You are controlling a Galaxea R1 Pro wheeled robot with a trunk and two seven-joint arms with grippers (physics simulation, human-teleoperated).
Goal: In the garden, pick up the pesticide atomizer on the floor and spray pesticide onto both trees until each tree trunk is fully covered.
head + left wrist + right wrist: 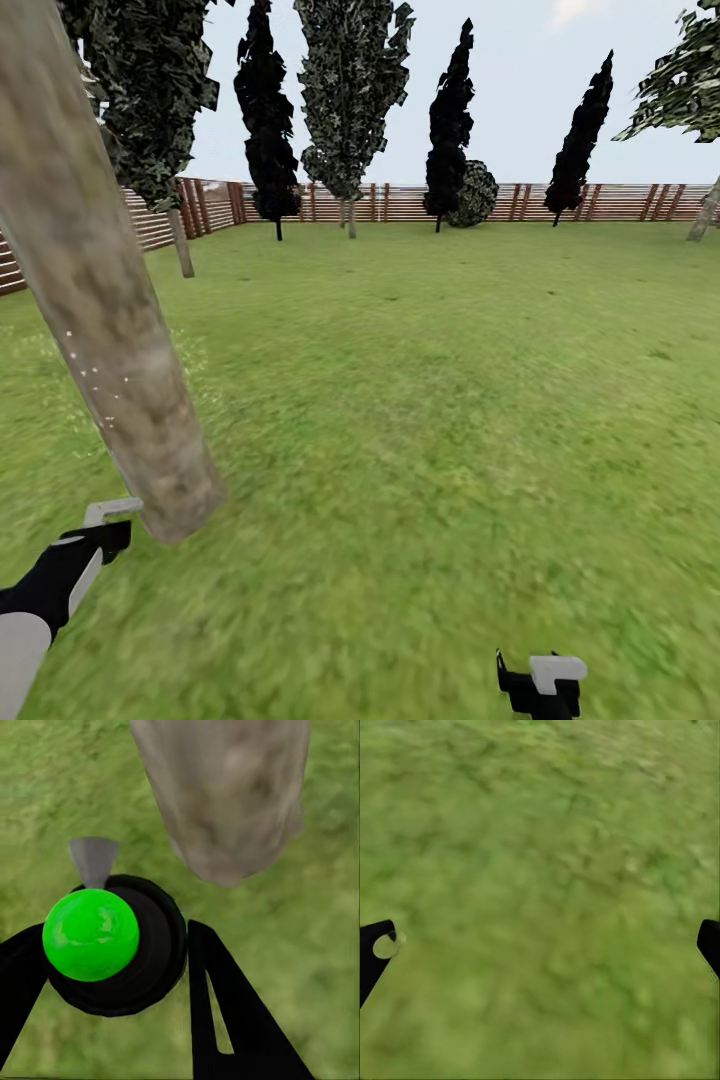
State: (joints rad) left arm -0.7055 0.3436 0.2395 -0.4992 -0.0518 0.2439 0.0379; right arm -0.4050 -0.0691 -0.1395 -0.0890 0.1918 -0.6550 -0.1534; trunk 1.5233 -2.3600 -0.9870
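step: spraying first thick grey-brown tree trunk (110, 330) | left gripper (112, 967) clamps green-capped black atomizer (91, 935) beside trunk base | right gripper (544, 945) spread, empty | next: sweep nozzle up trunk

1. The lawn (430, 400) carries everything here: mottled green grass running back to a brown slatted fence (610, 202).
2. A thick, pale grey-brown tree trunk (110, 330) rises from the grass at the near left, leaning (its foot meets the turf at the lower left of the head view).
3. A second, thinner trunk (182, 243) stands further back by the left fence.
4. Along the far fence stand narrow near-black trees (268, 130), a mottled green tree (350, 90) between them, and a round bush (474, 194).
5. Another pale trunk (704, 215) stands at the far right edge.
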